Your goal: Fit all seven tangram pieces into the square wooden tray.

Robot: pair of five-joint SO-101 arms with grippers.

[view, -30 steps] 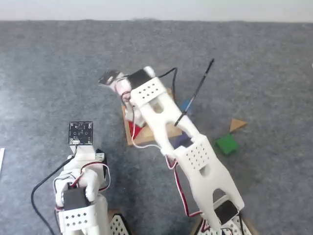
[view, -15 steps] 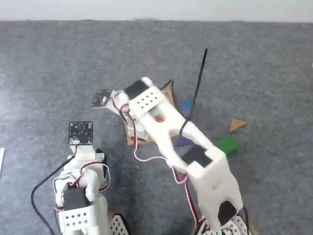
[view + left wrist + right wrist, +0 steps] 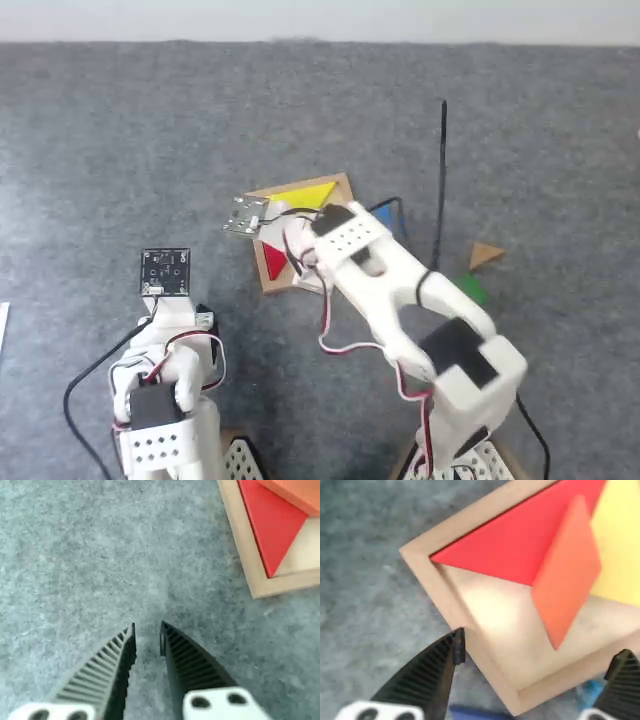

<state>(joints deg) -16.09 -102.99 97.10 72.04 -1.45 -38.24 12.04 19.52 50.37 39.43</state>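
Three pieces, red [image 3: 515, 540], yellow [image 3: 305, 195] and orange [image 3: 567, 575], sit in the wooden tray [image 3: 455, 610], with bare wood at its near corner. Right gripper [image 3: 540, 650] spread wide above that corner, holding nothing. Left gripper [image 3: 147, 630] nearly closed, empty, over grey carpet [image 3: 120, 130] left of the tray. Green piece [image 3: 470, 288] and tan triangle [image 3: 485, 255] lie to the right — open carpet around them.

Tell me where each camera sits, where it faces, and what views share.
High view: fixed overhead, facing down on carpet, tray, left arm, right arm.
Left wrist view: on the left arm, facing down past the left gripper at carpet and a tray corner.
Right wrist view: on the right arm, facing down through the open right gripper at a tray corner with red piece, orange piece, yellow piece.
Shared: all three show the tray and red piece.
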